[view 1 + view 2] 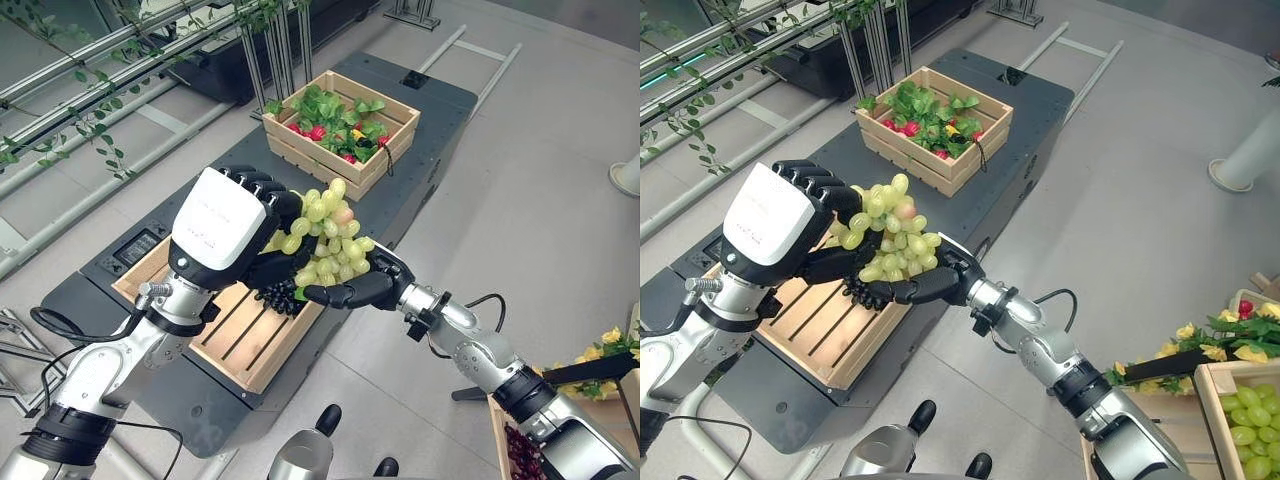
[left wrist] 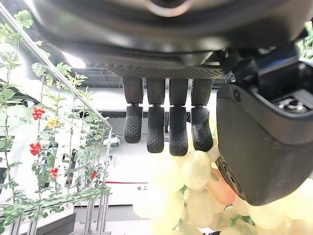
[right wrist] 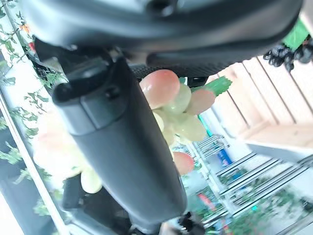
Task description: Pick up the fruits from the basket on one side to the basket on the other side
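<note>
A bunch of green grapes (image 1: 330, 240) hangs in the air over the near wooden crate (image 1: 250, 345). My left hand (image 1: 215, 230), with its white cover, has its fingers (image 2: 156, 127) curled over the top of the bunch. My right hand (image 1: 350, 292) reaches in from the right, palm up under the bunch. Its fingers are nearly straight and its thumb (image 3: 122, 147) lies along the grapes (image 3: 176, 98). A small bunch of dark grapes (image 1: 280, 295) shows just below the hands at the crate's edge.
A far crate (image 1: 310, 160) with green leaves and red fruit stands on the same dark platform (image 1: 430, 100). At lower right a wooden basket (image 1: 1205, 400) holds green grapes (image 1: 1250, 425), with yellow flowers (image 1: 1210, 340) beside it. A white post base (image 1: 1240, 165) stands on the floor at right.
</note>
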